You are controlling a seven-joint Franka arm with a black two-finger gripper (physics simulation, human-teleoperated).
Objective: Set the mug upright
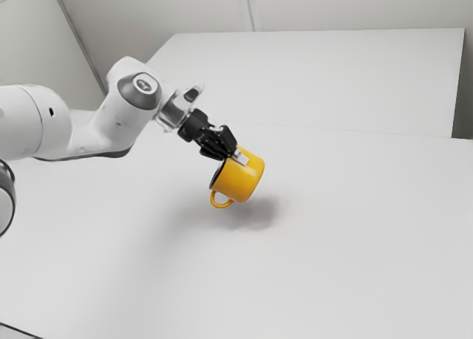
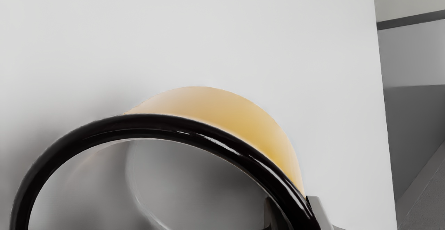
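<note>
Pale grey walls (image 1: 148, 18) are enclosing the scene in the exterior view, and a broad white table (image 1: 355, 228) is extending across the foreground, with a flat white surface (image 1: 332, 73) standing behind it. A white jointed arm (image 1: 122, 121) is entering from the exterior view's left and reaching toward the middle, its black gripper (image 1: 235, 156) pointing obliquely downward. The jaws are clamping the wall of a yellow mug (image 1: 242, 179) near its mouth, one on the inside and the other on the outside. The vessel is tilting: its open end is facing the gripper and the exterior view's left, while its closed base is pointing toward the exterior view's right. The yellow handle (image 1: 222, 205) is projecting from the lower side. The mug appears to be hanging above the table, and a soft shadow (image 1: 255, 215) is falling on the surface beneath it.

In the wrist view, the black rim (image 2: 208, 132) is curving in a wide arc around the grey interior (image 2: 194, 181). Inside the container, the inner finger (image 2: 269, 213) is lying against the wall just below the rim; the outer finger (image 2: 317, 207) is pressing from the opposite side, so that the wall is passing between the two. Farther off, darker grey surfaces (image 2: 417, 136) are showing past the table's edge.
</note>
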